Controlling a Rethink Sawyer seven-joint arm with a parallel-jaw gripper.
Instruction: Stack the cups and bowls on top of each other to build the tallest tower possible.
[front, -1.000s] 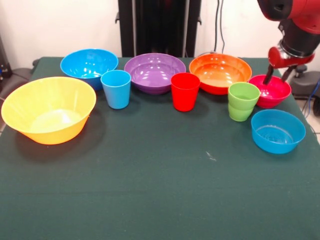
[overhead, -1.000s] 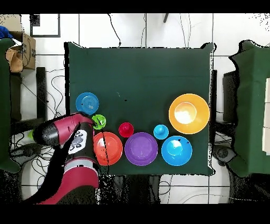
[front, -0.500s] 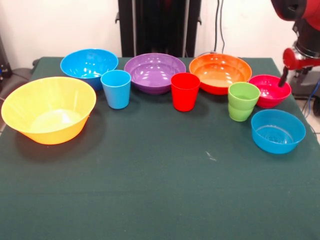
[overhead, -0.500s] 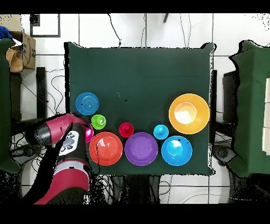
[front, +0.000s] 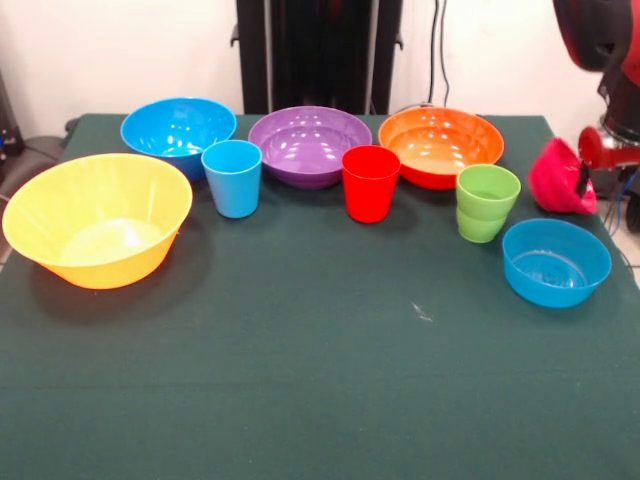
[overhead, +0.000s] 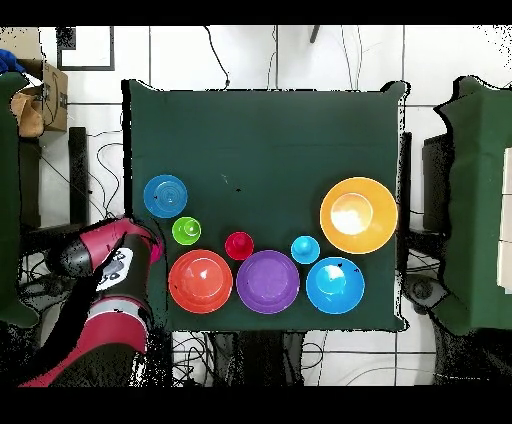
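Note:
My gripper (front: 582, 184) is at the table's right edge, open at the rim of the small magenta bowl (front: 555, 176). It tips the bowl on its side, still on the cloth. The small blue bowl (front: 556, 262) sits in front of it and the green cup (front: 487, 203) to its left. The red cup (front: 370, 183) and light blue cup (front: 232, 178) stand upright in front of the red-orange bowl (front: 440, 143), purple bowl (front: 309, 143) and large blue bowl (front: 178, 130). The big yellow-orange bowl (front: 97, 218) is at the left. Nothing is stacked.
The green cloth table (front: 300, 380) is bare in its front half. In the overhead view the red arm (overhead: 100, 268) hangs over the table's left edge, beside the green cup (overhead: 186, 231) and small blue bowl (overhead: 165, 195). A cardboard box (overhead: 40, 100) stands off the table.
My gripper has moved outward to the table's edge, taking the magenta bowl with it. The bowl has gone from flat on the cloth to tilted on its side.

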